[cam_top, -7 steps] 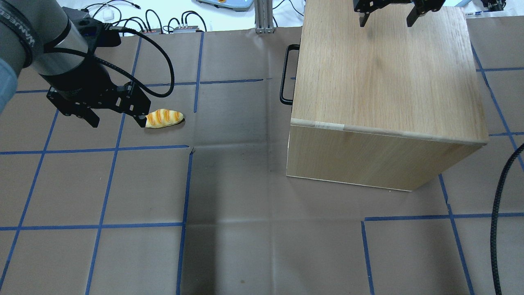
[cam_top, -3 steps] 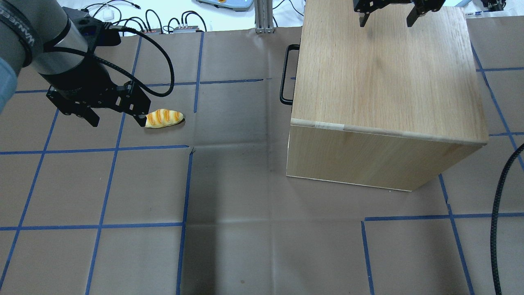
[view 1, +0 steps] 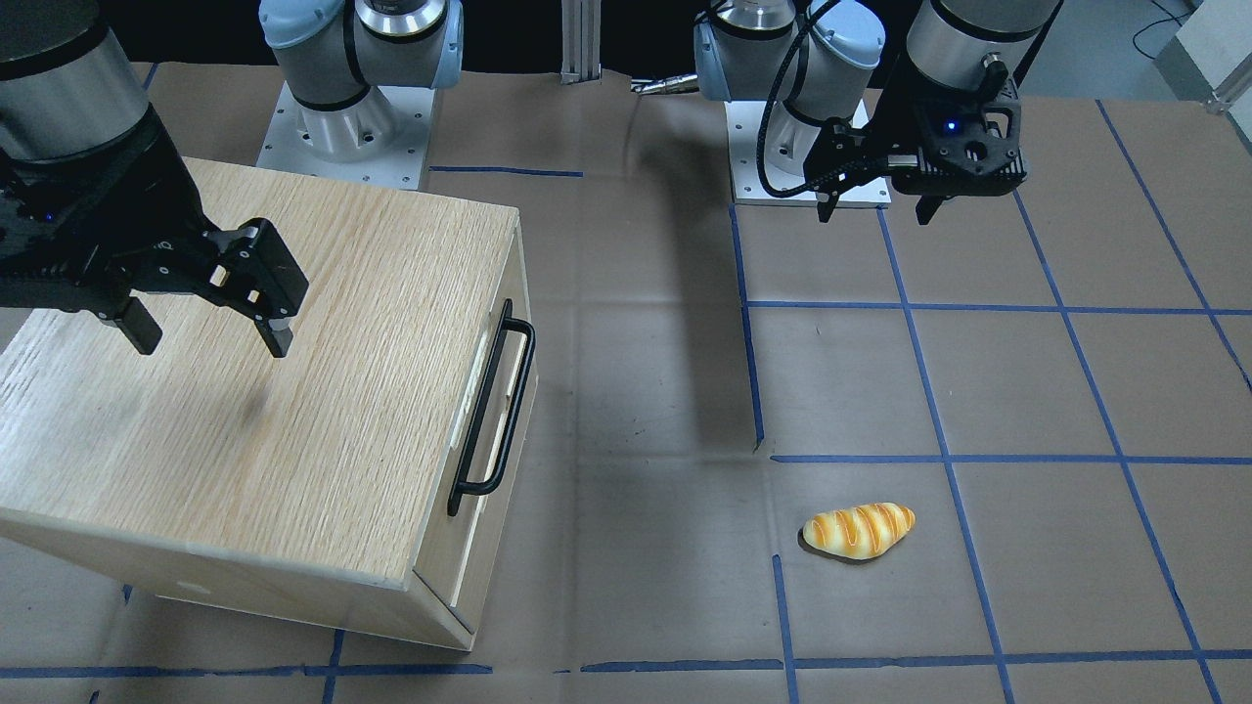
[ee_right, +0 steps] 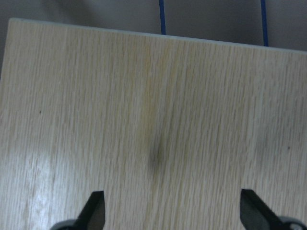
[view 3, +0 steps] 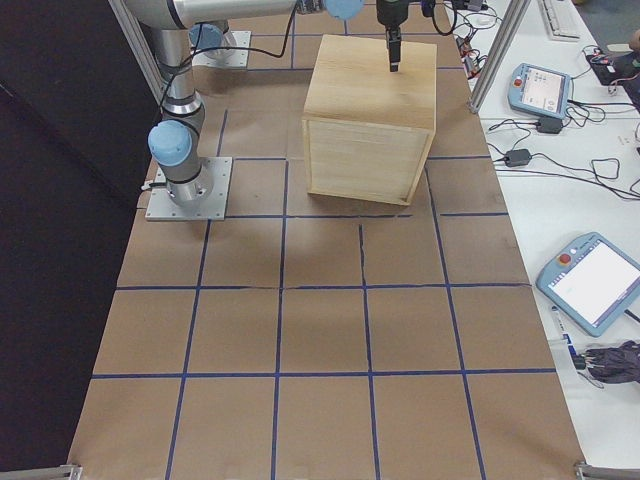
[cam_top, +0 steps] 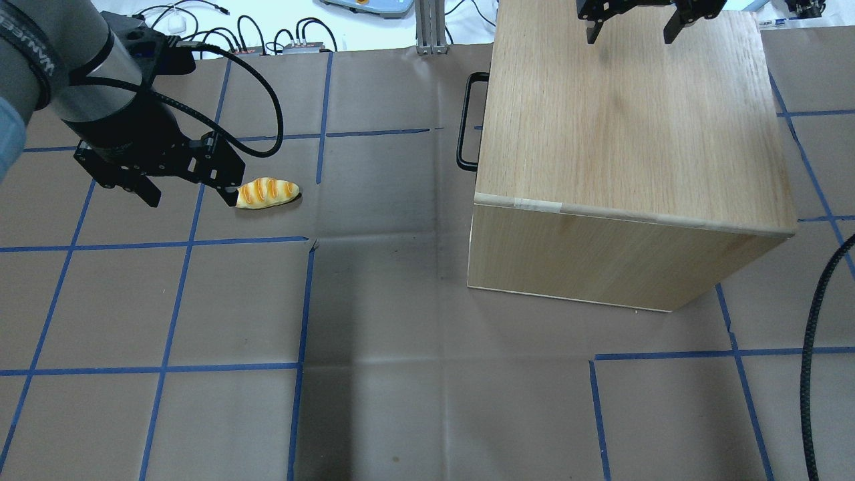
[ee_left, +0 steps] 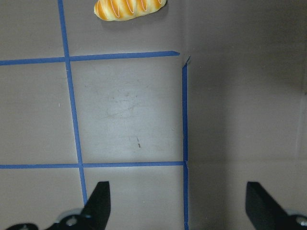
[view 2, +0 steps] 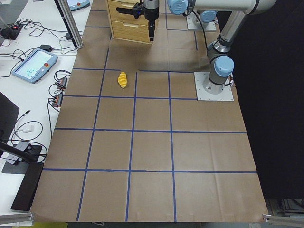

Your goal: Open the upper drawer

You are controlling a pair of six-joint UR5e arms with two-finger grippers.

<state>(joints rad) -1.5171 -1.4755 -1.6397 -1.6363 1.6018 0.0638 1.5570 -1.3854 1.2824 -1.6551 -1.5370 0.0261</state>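
The upper drawer (view 1: 492, 401) is shut in the cabinet's front, which faces my left side. Its long black bar handle (view 1: 511, 411) also shows in the overhead view (cam_top: 461, 120). My left gripper (cam_top: 190, 199) is open and empty, high over the brown paper and well to the left of the handle; it also shows in the front view (view 1: 873, 210) and the left wrist view (ee_left: 177, 208). My right gripper (cam_top: 630, 37) is open and empty above the far part of the cabinet's oak top (cam_top: 621, 120); it also shows in the front view (view 1: 213, 342) and the right wrist view (ee_right: 172, 215).
A toy bread roll (cam_top: 268, 192) lies on the paper beside my left gripper; it also shows in the front view (view 1: 859, 529) and the left wrist view (ee_left: 129, 8). Blue tape lines (cam_top: 174, 307) cross the table. Cables (cam_top: 811, 347) hang at the right edge.
My left gripper has not moved. The right gripper, the drawer and the bread have not moved.
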